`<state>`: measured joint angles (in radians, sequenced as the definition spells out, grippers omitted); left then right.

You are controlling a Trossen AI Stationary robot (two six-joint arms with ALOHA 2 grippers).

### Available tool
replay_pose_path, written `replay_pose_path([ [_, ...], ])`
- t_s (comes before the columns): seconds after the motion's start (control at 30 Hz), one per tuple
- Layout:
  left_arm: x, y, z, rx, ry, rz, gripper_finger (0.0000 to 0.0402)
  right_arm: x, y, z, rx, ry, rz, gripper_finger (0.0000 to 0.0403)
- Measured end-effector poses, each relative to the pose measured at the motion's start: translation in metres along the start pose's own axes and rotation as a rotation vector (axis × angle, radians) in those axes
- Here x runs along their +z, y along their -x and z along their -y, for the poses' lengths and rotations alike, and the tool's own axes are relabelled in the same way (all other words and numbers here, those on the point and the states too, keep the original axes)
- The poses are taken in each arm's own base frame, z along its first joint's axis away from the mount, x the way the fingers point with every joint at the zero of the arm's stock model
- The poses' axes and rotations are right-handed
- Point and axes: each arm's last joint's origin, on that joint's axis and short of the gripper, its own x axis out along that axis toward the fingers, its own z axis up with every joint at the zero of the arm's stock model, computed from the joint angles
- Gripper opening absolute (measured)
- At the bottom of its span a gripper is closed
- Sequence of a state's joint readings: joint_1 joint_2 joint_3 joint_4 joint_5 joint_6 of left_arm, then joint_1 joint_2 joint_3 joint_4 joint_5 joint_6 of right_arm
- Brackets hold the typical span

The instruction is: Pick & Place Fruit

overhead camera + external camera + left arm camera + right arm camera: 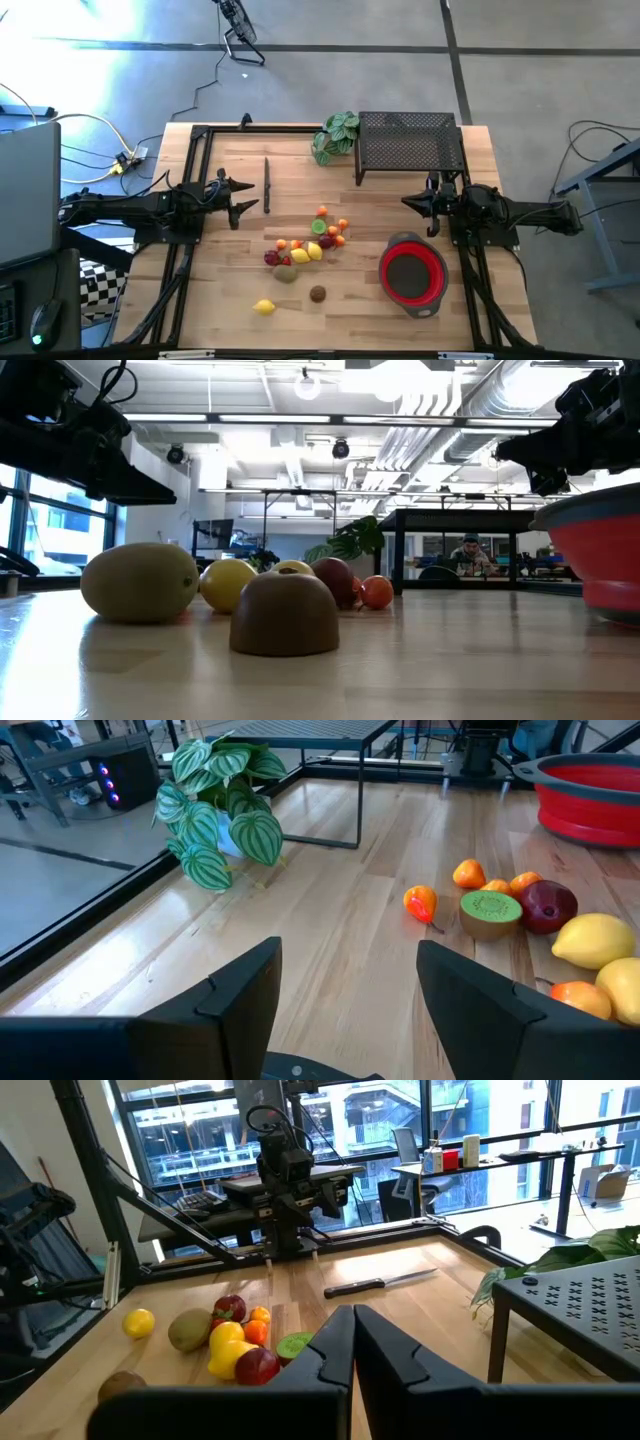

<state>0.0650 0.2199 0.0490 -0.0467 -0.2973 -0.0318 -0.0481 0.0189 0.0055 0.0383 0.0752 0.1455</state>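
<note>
Several small toy fruits (305,245) lie in a cluster on the wooden table's middle: orange, red, yellow and green ones (520,915). A yellow lemon (264,307) and a brown fruit (317,293) rest apart, nearer the front edge. My left gripper (252,196) hovers at the table's left, pointing toward the right side, open with nothing between its fingers (345,970). My right gripper (405,201) hovers at the right, beyond the red bowl's far side, pointing left, shut on nothing (345,1318).
A red collapsible bowl (412,274) stands at the front right. A black mesh rack (408,143) and a leafy green plant (337,136) stand along the far edge. A knife (267,183) lies on the table just beyond my left gripper.
</note>
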Motion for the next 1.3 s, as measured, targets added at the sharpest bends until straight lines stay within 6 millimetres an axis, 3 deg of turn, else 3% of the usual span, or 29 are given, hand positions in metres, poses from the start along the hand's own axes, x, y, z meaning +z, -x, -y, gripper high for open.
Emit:
replay_pose_path([
  [1.3, 0.0033, -0.0001, 0.0010, -0.031, 0.065, 0.038, 0.0228, 0.0000, 0.0000, 0.0000, 0.000, -0.009, 0.000, 0.0004],
])
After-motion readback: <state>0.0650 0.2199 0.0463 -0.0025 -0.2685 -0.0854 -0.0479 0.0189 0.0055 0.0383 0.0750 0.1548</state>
